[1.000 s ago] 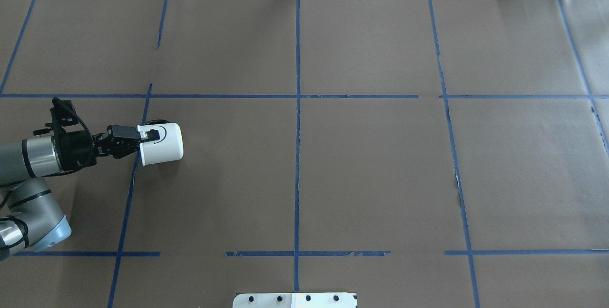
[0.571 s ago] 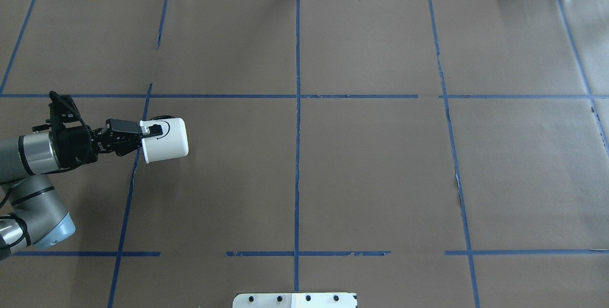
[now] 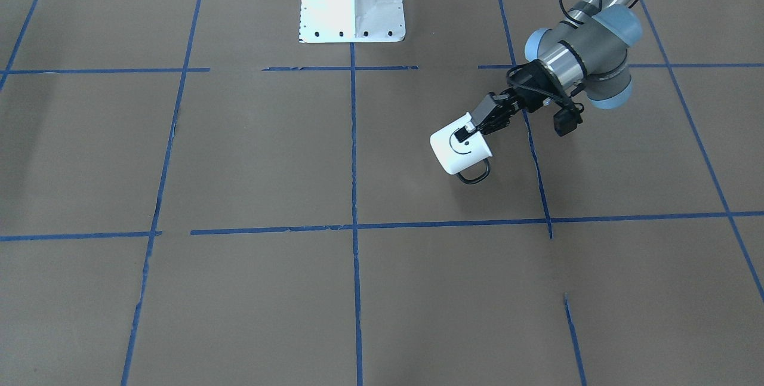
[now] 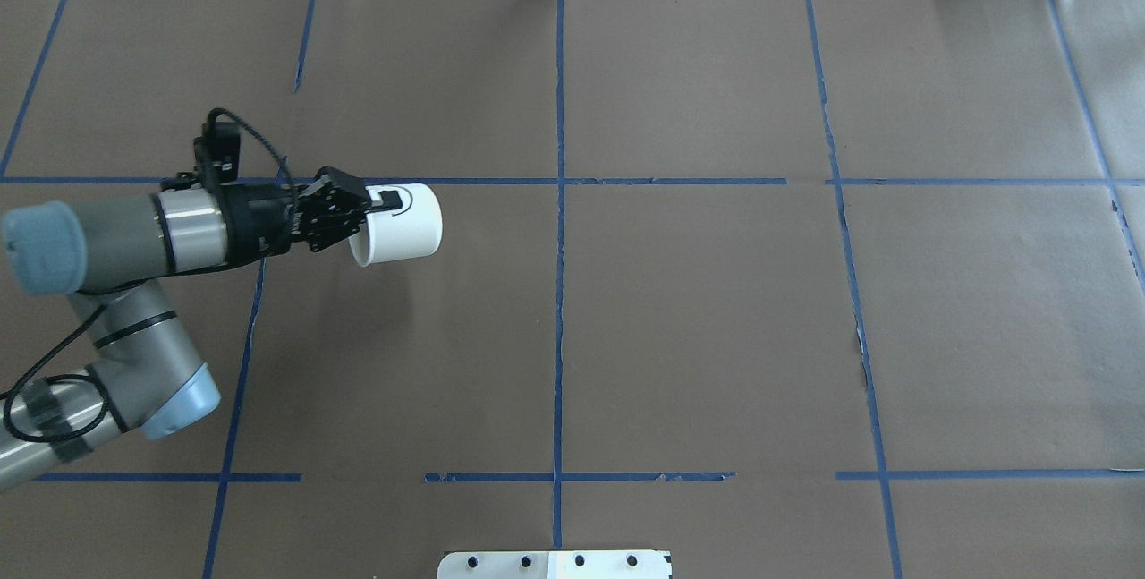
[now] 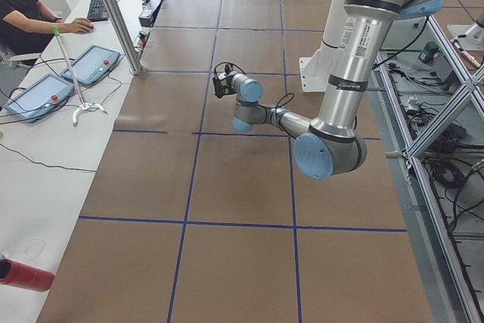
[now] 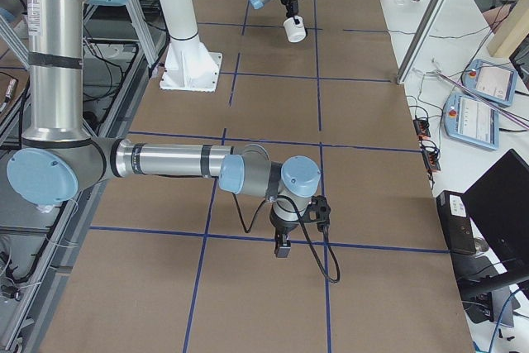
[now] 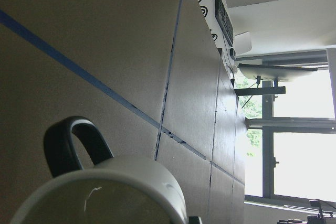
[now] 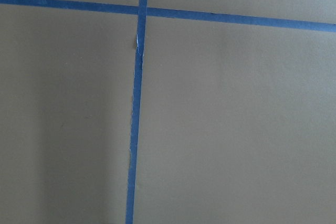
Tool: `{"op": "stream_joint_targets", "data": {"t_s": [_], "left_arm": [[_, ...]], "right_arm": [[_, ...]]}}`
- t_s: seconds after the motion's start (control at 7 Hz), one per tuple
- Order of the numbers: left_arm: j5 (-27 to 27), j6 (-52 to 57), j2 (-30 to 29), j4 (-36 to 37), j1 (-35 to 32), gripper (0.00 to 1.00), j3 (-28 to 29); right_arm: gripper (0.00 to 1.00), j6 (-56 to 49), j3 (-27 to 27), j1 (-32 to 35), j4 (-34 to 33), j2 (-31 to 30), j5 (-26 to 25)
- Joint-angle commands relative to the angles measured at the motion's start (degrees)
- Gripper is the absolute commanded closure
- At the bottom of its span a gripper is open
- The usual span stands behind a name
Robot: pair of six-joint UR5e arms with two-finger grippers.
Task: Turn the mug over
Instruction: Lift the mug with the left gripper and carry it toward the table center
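The white mug (image 4: pixel 410 228) with a black smiley face lies sideways in the air over the table's left half, base pointing right. My left gripper (image 4: pixel 383 201) is shut on its rim, one finger over the face. In the front-facing view the mug (image 3: pixel 458 148) hangs from the left gripper (image 3: pixel 466 133) with its dark handle (image 3: pixel 474 175) towards the camera. The left wrist view shows the mug's rim (image 7: pixel 110 187) and handle (image 7: pixel 67 141) close up. My right gripper (image 6: pixel 282 245) shows only in the exterior right view, low over the table; I cannot tell whether it is open or shut.
Brown paper with blue tape lines (image 4: pixel 559 181) covers the table. The white robot base plate (image 3: pixel 352 1) stands at my near edge. An operator (image 5: pixel 23 5) sits at a side bench with tablets (image 5: pixel 45 92) beyond the far edge.
My left arm has moved forward and to the right with the mug in its grip, and the mug is higher off the table. Its base still points right.
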Motion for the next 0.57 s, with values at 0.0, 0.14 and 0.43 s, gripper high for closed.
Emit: {"op": "stream_joint_targets", "data": {"t_s": [0.0, 0.14, 0.43], "left_arm": [[0.1, 4.9, -11.8, 27.1, 0.3, 1.0, -0.7], [-0.1, 6.2, -15.4, 35.5, 0.5, 1.0, -0.8], [-0.3, 12.4, -28.7, 63.6, 1.4, 1.0, 1.4]], "right_arm": [[0.0, 0.0, 0.0, 0.0, 0.0, 0.0, 0.0], [0.0, 0.0, 0.0, 0.0, 0.0, 0.0, 0.0], [0.0, 0.0, 0.0, 0.0, 0.0, 0.0, 0.0]]}}
